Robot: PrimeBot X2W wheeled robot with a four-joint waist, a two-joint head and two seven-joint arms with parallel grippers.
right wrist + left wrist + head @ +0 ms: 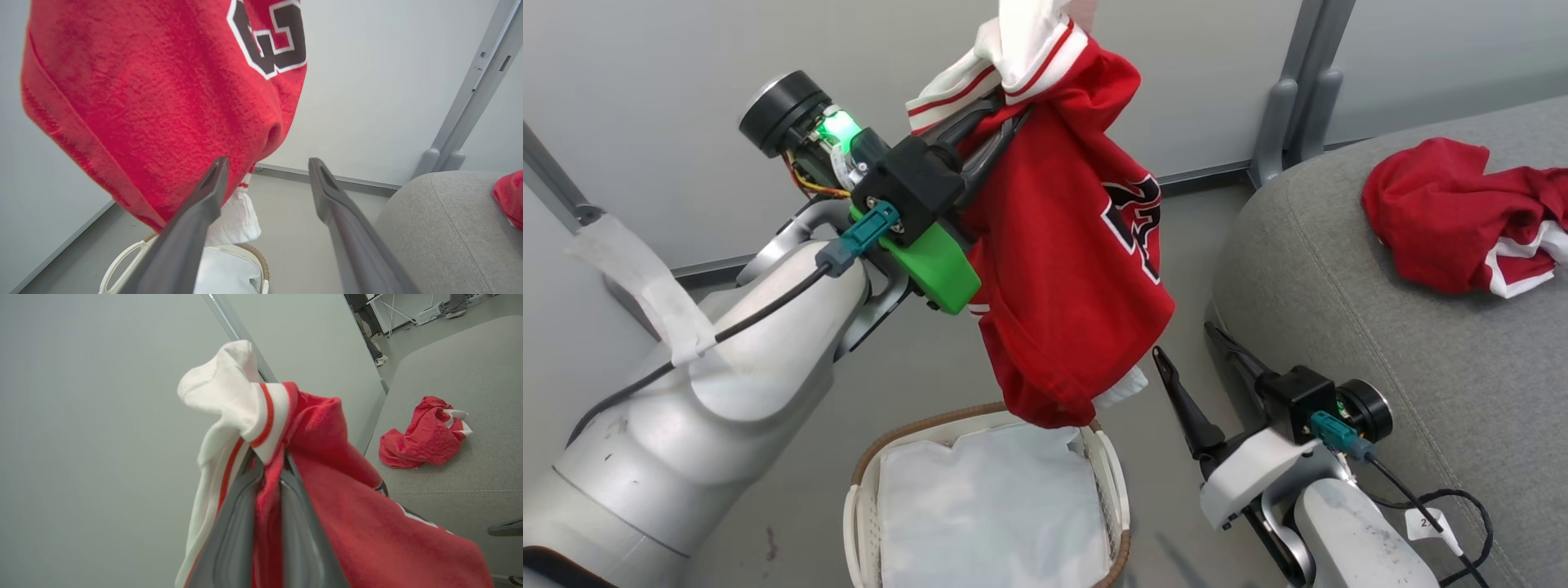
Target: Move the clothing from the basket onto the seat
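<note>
Jersey grip: the jersey (1070, 269) is pinched near its white-striped cuff by the left pincer (1005, 122), whose jaws are clenched on a fold of fabric. Held by one end, the cloth hangs in a long drape down the middle of the head view.
Height of hold: the grip is kept high, judged so that the hem is brought clear of the basket. The lowest fold is seen just at the rim, and whether it touches cannot be told.
Right pincer: the right pincer (1184, 343) is held low at the lower right of the head view, between basket and seat, with jaws spread and nothing gripped.
Basket: the basket (907, 429) is set on the floor at bottom centre. A white liner (988, 506) is seen inside, and no red fabric is made out in the visible part.
Seat: the seat (1380, 343) is found at the right of the frame. A crumpled red garment (1445, 212) with white trim is laid on it at the upper right, well apart from the jersey.
Progress: one garment is judged delivered; the jersey is lifted out but not yet brought over the cushion.
Next move: a handover to the right pincer is called for, with release by the left only once the right has closed on the jersey. Snagging of the trailing hem on the rim is the risk.
</note>
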